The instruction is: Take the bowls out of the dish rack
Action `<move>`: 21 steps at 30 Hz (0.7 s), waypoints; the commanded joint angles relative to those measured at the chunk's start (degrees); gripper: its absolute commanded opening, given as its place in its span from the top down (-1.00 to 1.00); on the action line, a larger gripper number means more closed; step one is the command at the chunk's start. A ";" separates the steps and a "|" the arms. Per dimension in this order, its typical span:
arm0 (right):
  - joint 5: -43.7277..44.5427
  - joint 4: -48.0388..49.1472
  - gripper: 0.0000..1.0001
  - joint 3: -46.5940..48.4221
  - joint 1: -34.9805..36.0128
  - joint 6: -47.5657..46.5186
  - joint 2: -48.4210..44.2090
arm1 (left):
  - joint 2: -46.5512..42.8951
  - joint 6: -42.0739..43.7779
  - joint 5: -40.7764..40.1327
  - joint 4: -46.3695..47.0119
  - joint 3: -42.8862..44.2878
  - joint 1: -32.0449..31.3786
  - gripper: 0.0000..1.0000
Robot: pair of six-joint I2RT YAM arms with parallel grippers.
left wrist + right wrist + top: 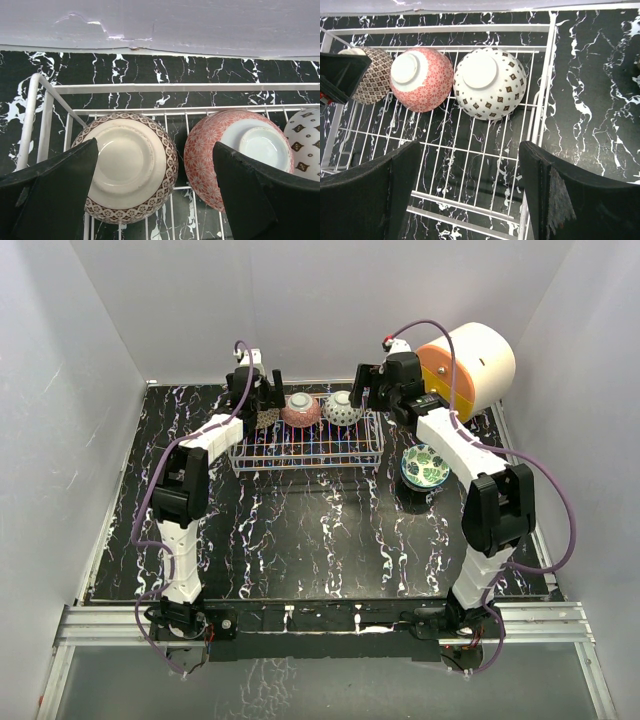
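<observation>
The wire dish rack [305, 452] stands at the back of the table. Three bowls lie upturned in its far row: a brown-white patterned bowl [127, 167], a pink-red bowl [220, 150] and a grey-white dotted bowl [489, 83]. My left gripper [155, 190] is open above the brown-white bowl, one finger on each side of it, not touching. My right gripper [470, 192] is open and empty above the rack's right end, nearer than the dotted bowl. A green-white bowl [424, 466] stands upright on the table, right of the rack.
A big white cylinder with an orange-yellow face [468, 365] lies at the back right, behind my right arm. The back wall [160, 25] runs close behind the rack. The rack's near rows [445, 165] hold nothing.
</observation>
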 commanded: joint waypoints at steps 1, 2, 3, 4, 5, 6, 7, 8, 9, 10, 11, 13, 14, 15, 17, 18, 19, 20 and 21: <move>-3.18 3.61 -0.63 2.95 -0.18 -0.75 1.52 | -1.31 3.56 -6.43 -1.59 0.17 1.17 -0.94; -3.47 3.57 -0.62 2.89 -0.18 -0.63 1.60 | -1.11 3.60 -6.44 -1.42 0.03 1.14 -0.94; -3.66 3.57 -0.62 2.80 -0.18 -0.59 1.73 | -0.91 3.70 -6.69 -1.46 0.13 1.13 -0.94; -3.74 3.57 -0.62 2.78 -0.18 -0.51 1.76 | -0.71 3.68 -6.71 -1.62 0.26 1.12 -0.93; -3.88 3.49 -0.62 2.78 -0.18 -0.49 1.80 | -0.51 3.69 -6.76 -1.74 0.30 1.14 -0.92; -3.83 3.48 -0.62 2.70 -0.19 -0.46 1.81 | -0.52 3.87 -6.91 -1.74 0.29 1.12 -0.91; -3.84 3.48 -0.61 2.55 -0.18 -0.46 1.76 | -0.51 4.01 -6.96 -1.79 0.21 1.13 -0.90; -3.75 3.48 -0.61 2.39 -0.18 -0.55 1.66 | -0.48 4.25 -7.34 -1.87 0.12 1.12 -0.89; -3.68 3.55 -0.61 2.28 -0.18 -0.52 1.56 | -0.64 4.41 -7.57 -2.14 0.03 1.14 -0.88; -3.52 3.56 -0.62 2.21 -0.18 -0.55 1.47 | -0.94 4.48 -7.58 -2.39 -0.11 1.18 -0.88; -3.43 3.61 -0.61 2.17 -0.18 -0.61 1.50 | -1.36 4.60 -7.67 -2.28 -0.45 1.12 -0.89; -3.22 3.74 -0.61 2.08 -0.18 -0.65 1.47 | -2.20 5.06 -7.94 -1.26 -1.55 1.11 -0.90; -3.21 3.74 -0.61 2.14 -0.18 -0.60 1.51 | -2.42 5.25 -8.69 -1.28 -1.69 1.18 -0.91; -3.34 3.74 -0.61 2.22 -0.18 -0.60 1.64 | -2.68 5.37 -8.94 -1.09 -1.97 1.12 -0.91; -3.66 3.82 -0.61 2.24 -0.18 -0.57 1.85 | -3.18 5.77 -9.14 -0.20 -2.70 1.17 -0.91; -3.82 3.79 -0.61 2.25 -0.18 -0.59 1.93 | -3.10 5.91 -9.20 -0.25 -2.68 1.12 -0.92; -3.93 3.80 -0.62 2.33 -0.20 -0.55 2.09 | -2.85 6.18 -9.46 -0.81 -2.16 1.14 -0.93; -4.06 3.79 -0.61 2.34 -0.18 -0.52 2.37 | -2.51 6.27 -9.58 -1.34 -1.88 1.12 -0.94; -4.12 3.76 -0.61 2.33 -0.18 -0.59 2.47 | -2.24 6.27 -9.76 -1.39 -2.03 1.11 -0.94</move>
